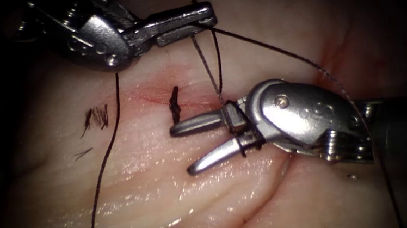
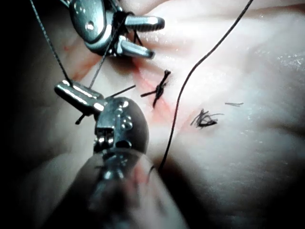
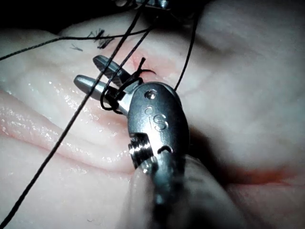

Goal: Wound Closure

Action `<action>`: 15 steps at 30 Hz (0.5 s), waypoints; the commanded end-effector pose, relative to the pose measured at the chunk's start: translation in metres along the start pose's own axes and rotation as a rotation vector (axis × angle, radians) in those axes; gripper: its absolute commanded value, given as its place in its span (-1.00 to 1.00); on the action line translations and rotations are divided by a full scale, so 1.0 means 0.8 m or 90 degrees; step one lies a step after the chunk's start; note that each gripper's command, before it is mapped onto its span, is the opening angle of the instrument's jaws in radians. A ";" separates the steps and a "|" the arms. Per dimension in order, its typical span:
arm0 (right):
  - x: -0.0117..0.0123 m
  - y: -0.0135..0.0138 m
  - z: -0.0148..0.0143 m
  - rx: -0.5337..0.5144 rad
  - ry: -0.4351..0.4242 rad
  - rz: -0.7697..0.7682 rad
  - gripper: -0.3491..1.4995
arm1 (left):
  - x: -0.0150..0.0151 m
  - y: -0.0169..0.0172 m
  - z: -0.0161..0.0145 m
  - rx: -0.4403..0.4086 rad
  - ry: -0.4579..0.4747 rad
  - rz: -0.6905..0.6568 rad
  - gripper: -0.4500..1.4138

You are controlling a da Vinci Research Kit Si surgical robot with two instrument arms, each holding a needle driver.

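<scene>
While the thread (image 1: 265,49) lies wound in loops around the base of your right tool's (image 1: 203,144) parted jaws, the left tool (image 1: 193,19) above it has its jaws clamped on that same strand, which drops from them to the loops. The right jaws hold nothing between them. One knotted stitch (image 1: 175,104) already sits on the reddened cut (image 1: 155,91) just above the right tool's upper jaw tip, so at least one throw looks finished; the loops suggest another knot is in hand, though I judge this from their lie only. I cannot make out the needle. A long strand trails down the left side of the tissue (image 1: 163,203). Short cut ends of thread (image 1: 96,118) lie further left. The tissue is pale, ridged and wet-glossy, and the surroundings beyond it are dark.
</scene>
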 end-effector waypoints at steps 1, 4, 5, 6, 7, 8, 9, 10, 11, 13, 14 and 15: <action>-0.0004 0.0006 0.0007 -0.004 0.011 -0.001 -0.31 | -0.0006 0.0006 0.0005 0.001 0.006 0.000 -1.00; -0.0001 0.0008 0.0005 -0.013 0.046 0.004 -0.31 | -0.0005 0.0015 -0.0001 -0.005 0.019 0.000 -1.00; -0.0001 0.0009 0.0005 -0.016 0.057 0.008 -0.31 | -0.0005 0.0017 -0.0003 -0.006 0.022 0.001 -1.00; -0.0001 0.0009 0.0005 -0.018 0.066 0.011 -0.31 | -0.0004 0.0019 -0.0005 -0.009 0.026 0.002 -1.00; -0.0001 0.0009 0.0005 -0.021 0.079 0.013 -0.31 | -0.0003 0.0022 -0.0008 -0.014 0.029 -0.001 -1.00; -0.0001 0.0009 0.0005 -0.027 0.097 0.016 -0.31 | 0.0001 0.0027 -0.0012 -0.028 0.034 0.019 -1.00; -0.0001 0.0009 0.0005 -0.030 0.104 0.016 -0.31 | 0.0003 0.0030 -0.0013 -0.040 0.036 0.023 -1.00; -0.0001 0.0009 0.0004 -0.032 0.109 0.016 -0.31 | 0.0006 0.0034 -0.0015 -0.052 0.040 0.031 -1.00; -0.0001 0.0009 0.0004 -0.033 0.114 0.019 -0.31 | 0.0008 0.0036 -0.0017 -0.058 0.039 0.036 -1.00; -0.0001 0.0010 0.0003 -0.034 0.130 0.022 -0.31 | 0.0015 0.0044 -0.0025 -0.079 0.035 0.046 -1.00; -0.0001 0.0010 0.0003 -0.033 0.135 0.021 -0.31 | 0.0016 0.0045 -0.0028 -0.083 0.031 0.051 -1.00; -0.0001 0.0011 0.0003 -0.032 0.140 0.025 -0.31 | 0.0017 0.0046 -0.0032 -0.087 0.029 0.051 -1.00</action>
